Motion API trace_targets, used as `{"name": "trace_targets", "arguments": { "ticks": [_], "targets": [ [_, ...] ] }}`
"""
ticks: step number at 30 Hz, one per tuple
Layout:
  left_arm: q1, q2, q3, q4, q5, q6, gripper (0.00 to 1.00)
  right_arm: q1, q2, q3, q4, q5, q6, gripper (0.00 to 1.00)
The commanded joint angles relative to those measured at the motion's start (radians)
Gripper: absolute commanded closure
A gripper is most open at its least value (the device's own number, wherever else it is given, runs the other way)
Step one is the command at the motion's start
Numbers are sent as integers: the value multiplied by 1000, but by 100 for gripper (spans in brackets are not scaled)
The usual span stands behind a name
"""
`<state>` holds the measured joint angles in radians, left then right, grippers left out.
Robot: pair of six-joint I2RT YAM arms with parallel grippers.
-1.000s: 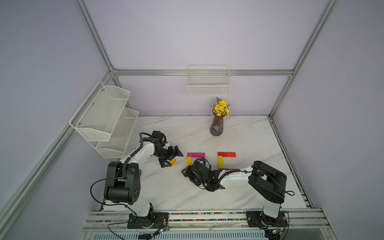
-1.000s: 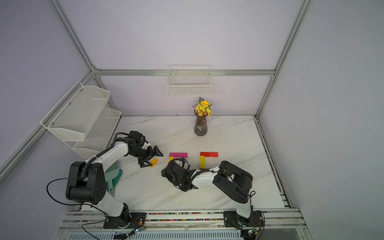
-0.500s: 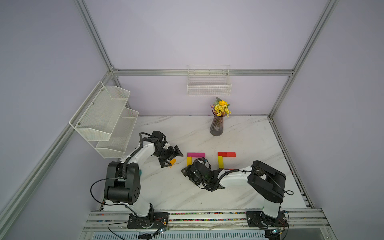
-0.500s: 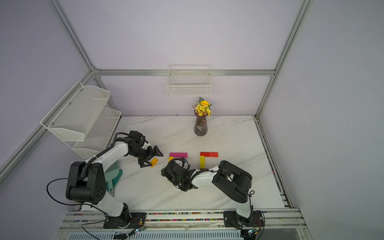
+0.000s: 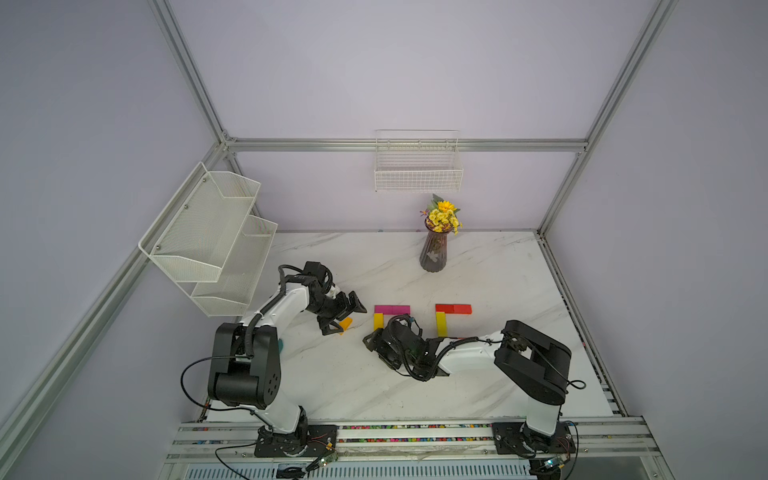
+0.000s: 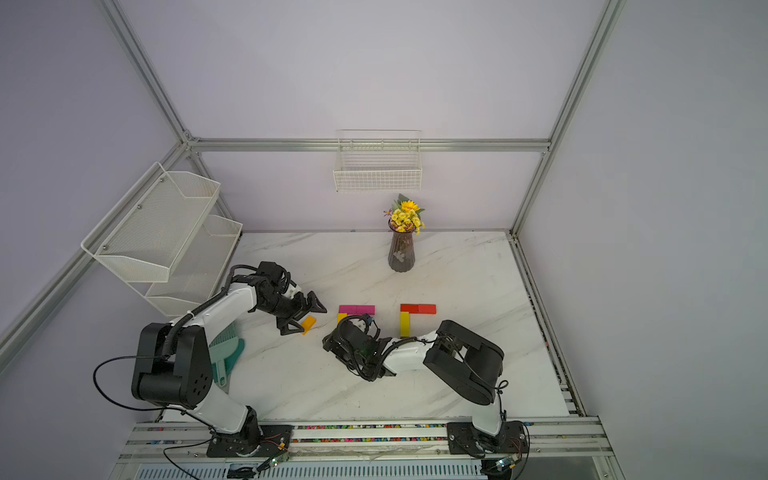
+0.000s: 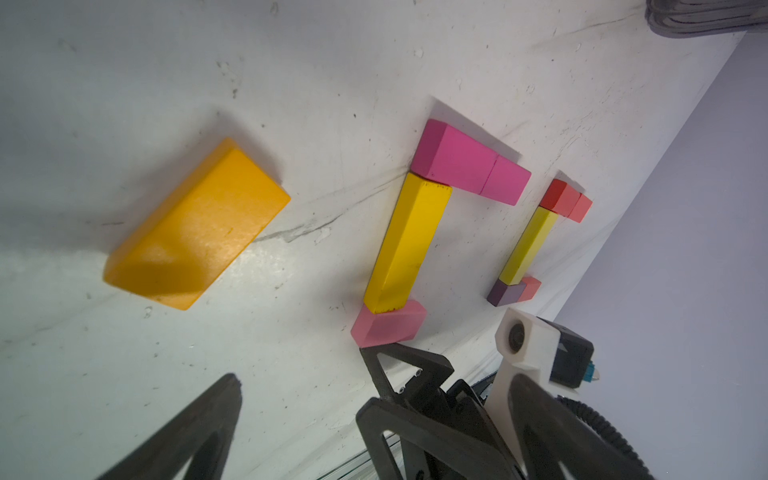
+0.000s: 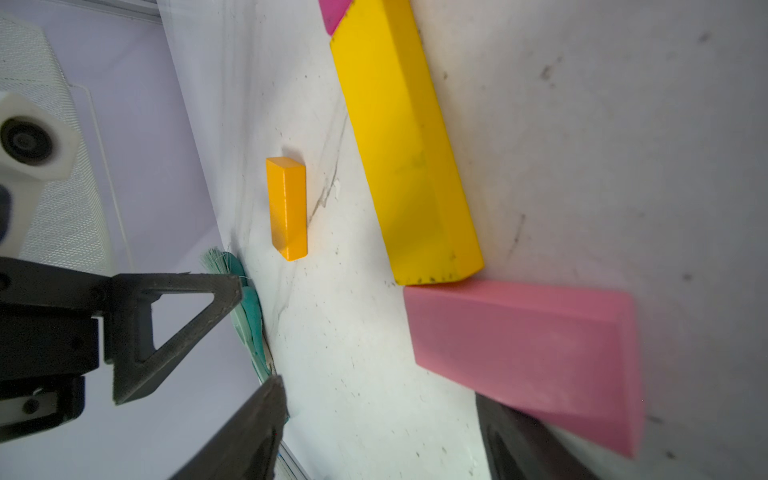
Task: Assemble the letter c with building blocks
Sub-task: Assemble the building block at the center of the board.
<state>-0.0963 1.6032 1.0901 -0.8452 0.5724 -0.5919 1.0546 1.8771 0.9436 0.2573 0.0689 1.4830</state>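
Observation:
An orange block [image 5: 345, 323] lies flat below one finger of my open left gripper [image 5: 344, 318], untouched. To its right a long yellow block [image 7: 409, 243] joins two magenta blocks [image 7: 469, 168] at its far end and a pink block [image 7: 388, 324] at its near end. My right gripper [image 8: 386, 428] is open over bare table, with one finger [image 8: 519, 436] right against the pink block [image 8: 523, 357]. The arm hides that block in both top views. Further right stand red blocks [image 5: 453, 308], a second yellow block [image 5: 441, 324] and a purple block [image 7: 505, 295].
A vase of yellow flowers [image 5: 434, 253] stands at the back of the marble table. A white mesh shelf rack [image 5: 212, 245] hangs at the left and a wire basket [image 5: 417, 166] on the back wall. A teal brush and dustpan [image 6: 226, 353] lie by the left arm.

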Motion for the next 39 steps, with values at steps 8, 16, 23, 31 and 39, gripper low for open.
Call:
{"name": "trace_targets", "arguments": {
  "ticks": [8, 16, 23, 31, 39],
  "targets": [
    [9, -2, 29, 14, 8, -15, 0, -6, -2, -54, -86, 3, 28, 25],
    [8, -6, 27, 11, 6, -16, 0, -10, 20, -32, -87, -2, 27, 25],
    [9, -8, 27, 9, 6, -15, 0, -15, 27, -28, -87, 2, 26, 25],
    [9, -6, 28, 9, 5, -13, 0, -18, 35, -22, -87, 2, 26, 25],
    [8, -2, 28, 9, 6, -11, 0, -24, 39, -20, -87, 1, 25, 25]
  ]
}}
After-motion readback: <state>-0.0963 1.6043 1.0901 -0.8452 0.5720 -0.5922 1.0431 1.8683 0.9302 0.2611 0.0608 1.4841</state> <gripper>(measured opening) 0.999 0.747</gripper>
